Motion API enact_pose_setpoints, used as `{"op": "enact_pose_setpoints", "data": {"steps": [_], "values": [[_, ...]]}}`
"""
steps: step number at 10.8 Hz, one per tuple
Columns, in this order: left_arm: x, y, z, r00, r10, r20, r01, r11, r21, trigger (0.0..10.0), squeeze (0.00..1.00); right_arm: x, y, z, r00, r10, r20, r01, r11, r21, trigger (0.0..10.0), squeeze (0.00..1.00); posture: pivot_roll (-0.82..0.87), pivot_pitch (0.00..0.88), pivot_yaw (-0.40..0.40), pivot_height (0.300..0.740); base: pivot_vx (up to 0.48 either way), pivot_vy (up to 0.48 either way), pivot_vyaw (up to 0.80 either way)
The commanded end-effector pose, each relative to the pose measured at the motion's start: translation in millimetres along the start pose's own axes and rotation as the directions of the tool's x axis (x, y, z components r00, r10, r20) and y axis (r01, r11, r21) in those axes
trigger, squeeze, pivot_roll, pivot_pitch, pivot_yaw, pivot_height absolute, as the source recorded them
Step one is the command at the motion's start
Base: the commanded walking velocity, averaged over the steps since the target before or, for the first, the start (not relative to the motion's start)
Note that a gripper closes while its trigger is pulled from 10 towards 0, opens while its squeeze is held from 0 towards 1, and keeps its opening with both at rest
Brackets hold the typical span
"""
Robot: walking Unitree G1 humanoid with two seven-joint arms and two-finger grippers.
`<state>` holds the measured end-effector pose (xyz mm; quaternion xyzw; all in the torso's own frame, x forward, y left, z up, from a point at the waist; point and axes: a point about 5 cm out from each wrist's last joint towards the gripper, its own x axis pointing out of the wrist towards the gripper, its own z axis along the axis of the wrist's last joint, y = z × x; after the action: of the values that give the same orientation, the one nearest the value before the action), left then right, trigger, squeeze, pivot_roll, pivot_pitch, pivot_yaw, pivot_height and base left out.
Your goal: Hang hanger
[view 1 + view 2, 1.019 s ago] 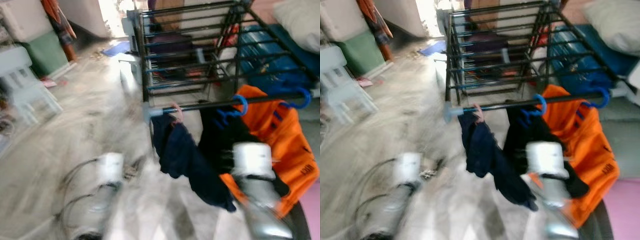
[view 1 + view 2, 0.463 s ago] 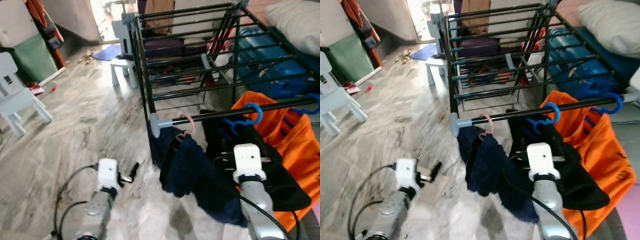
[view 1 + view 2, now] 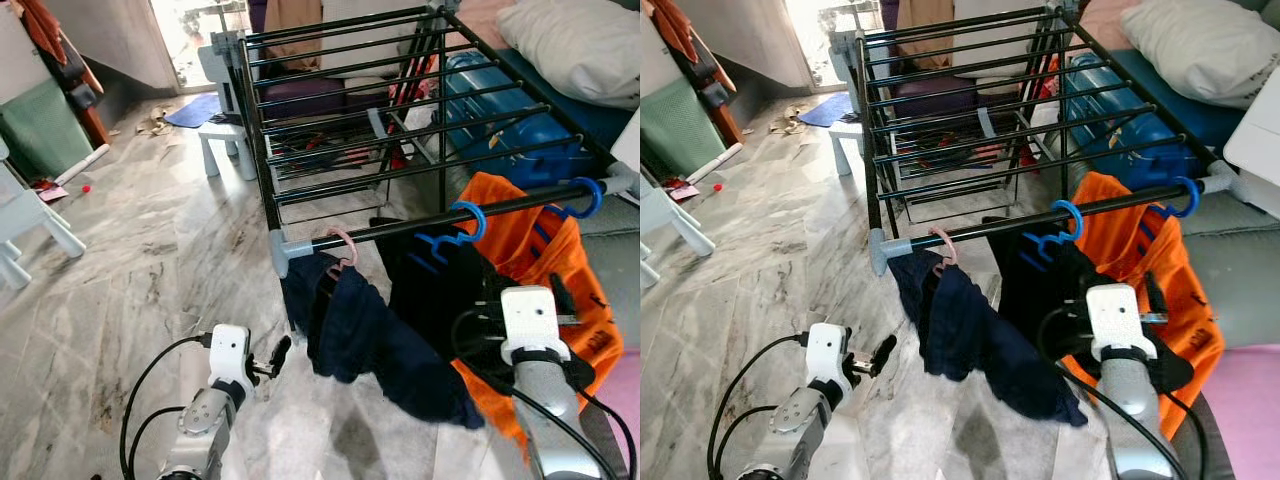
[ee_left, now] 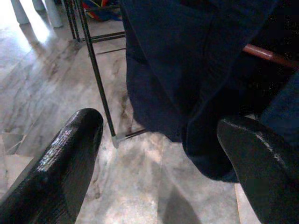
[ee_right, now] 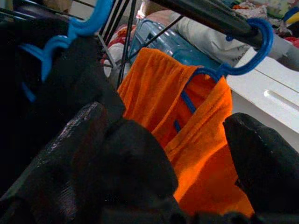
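On rack rail (image 3: 420,222) — blue hanger (image 3: 452,232), hook upward

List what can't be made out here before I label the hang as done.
- Right end effector: one of its tips in the head views is hard to tell from the black garment; the black garment sits behind and between the fingers in the right wrist view.
- Pink hanger: body buried in the navy garment.
- Blue hanger in the orange shirt: frame mostly inside the cloth.
- Left end effector: open, low beside the rack, holding nothing.
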<state>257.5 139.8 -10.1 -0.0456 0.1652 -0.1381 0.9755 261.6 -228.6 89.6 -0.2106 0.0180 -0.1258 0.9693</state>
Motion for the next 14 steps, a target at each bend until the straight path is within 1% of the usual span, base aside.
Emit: {"op": "enact_pose_setpoints", "data": {"steps": [1, 3, 4, 5, 6, 7, 8, 9, 10, 11, 12, 13, 14], "values": [[-0.9, 5.7, 2, 1.0, 0.003, 0.001, -0.003, 1.0, 0.019, 10.0, 0.0, 1.7, -7.9, 0, 1.0, 0.008, -0.007, -0.008, 1.0, 0.005, 10.0, 0.0, -0.13, 0.016, 0.114, 0.74, 0.0, 0.0, 0.0], [-1.4, 5.8, 1, 1.0, -0.005, -0.007, 0.005, 1.0, 0.029, 10.0, 0.0, 19.0, -28.9, -6, 0.985, 0.16, -0.069, -0.16, 0.987, 0.01, 10.0, 0.0, -0.13, 0.034, 0.122, 0.74, 0.0, 0.0, 0.0], [-2.6, 4.7, 0, 1.0, -0.006, -0.009, 0.006, 1.0, 0.031, 10.0, 0.0, 27.2, -39.2, -6, 0.974, 0.211, -0.084, -0.213, 0.977, -0.016, 10.0, 0.0, -0.12, 0.035, 0.124, 0.74, 0.0, 0.0, 0.0], [-3.2, 4.0, -1, 1.0, -0.007, -0.013, 0.007, 0.999, 0.032, 10.0, 0.0, 38.2, -46.0, -3, 0.954, 0.283, -0.099, -0.287, 0.958, -0.024, 10.0, 0.0, -0.12, 0.037, 0.125, 0.74, 0.0, 0.0, 0.0], [-3.0, 3.0, -2, 1.0, -0.007, -0.015, 0.008, 0.999, 0.032, 10.0, 0.0, 47.6, -45.8, 5, 0.925, 0.369, -0.093, -0.373, 0.927, -0.029, 10.0, 0.0, -0.12, 0.034, 0.125, 0.74, 0.0, 0.0, 0.0], [-2.5, 2.1, -2, 1.0, -0.007, -0.018, 0.007, 0.999, 0.032, 10.0, 0.0, 50.8, -42.3, 8, 0.889, 0.448, -0.1, -0.452, 0.892, -0.022, 10.0, 0.0, -0.12, 0.031, 0.123, 0.74, 0.0, 0.0, 0.0], [-2.0, 1.0, -3, 1.0, -0.005, -0.021, 0.005, 0.999, 0.031, 10.0, 0.0, 50.4, -37.4, 8, 0.809, 0.571, -0.141, -0.581, 0.812, -0.049, 8.5, 0.0, -0.11, 0.027, 0.12, 0.74, 0.0, 0.0, 0.0], [-1.9, 1.1, -3, 1.0, 0.0, -0.025, 0.001, 1.0, 0.03, 10.0, 0.0, 48.5, -37.6, 7, 0.75, 0.64, -0.168, -0.658, 0.748, -0.087, 10.0, 0.0, -0.11, 0.025, 0.119, 0.74, 0.0, 0.0, 0.0], [-2.0, 2.0, -3, 1.0, 0.008, -0.029, -0.007, 1.0, 0.027, 10.0, 0.0, 46.5, -40.6, 7, 0.699, 0.687, -0.196, -0.713, 0.687, -0.136, 10.0, 0.0, -0.11, 0.024, 0.119, 0.74, 0.0, 0.0, 0.0], [-2.4, 2.9, -4, 0.999, 0.01, -0.034, -0.009, 1.0, 0.026, 10.0, 0.0, 50.0, -50.0, 6, 0.695, 0.68, -0.233, -0.716, 0.682, -0.146, 10.0, 0.0, -0.11, 0.025, 0.12, 0.74, 0.0, 0.0, 0.0], [-2.7, 3.8, -5, 0.999, 0.009, -0.038, -0.008, 1.0, 0.026, 10.0, 0.0, 52.4, -55.7, 5, 0.706, 0.661, -0.253, -0.707, 0.68, -0.195, 8.2, 0.0, -0.11, 0.025, 0.123, 0.74, 0.0, 0.0, 0.0], [-3.2, 5.1, -5, 0.999, 0.009, -0.044, -0.008, 1.0, 0.028, 10.0, 0.0, 57.2, -62.5, 7, 0.722, 0.647, -0.245, -0.69, 0.703, -0.175, 0.0, 0.0, -0.11, 0.023, 0.126, 0.74, 0.0, 0.0, 0.0], [-3.1, 5.2, -5, 0.999, 0.009, -0.045, -0.008, 1.0, 0.029, 10.0, 0.0, 57.7, -63.6, 7, 0.721, 0.647, -0.249, -0.69, 0.701, -0.18, 0.0, 0.0, -0.11, 0.023, 0.126, 0.74, 0.0, 0.0, 0.0]]}}
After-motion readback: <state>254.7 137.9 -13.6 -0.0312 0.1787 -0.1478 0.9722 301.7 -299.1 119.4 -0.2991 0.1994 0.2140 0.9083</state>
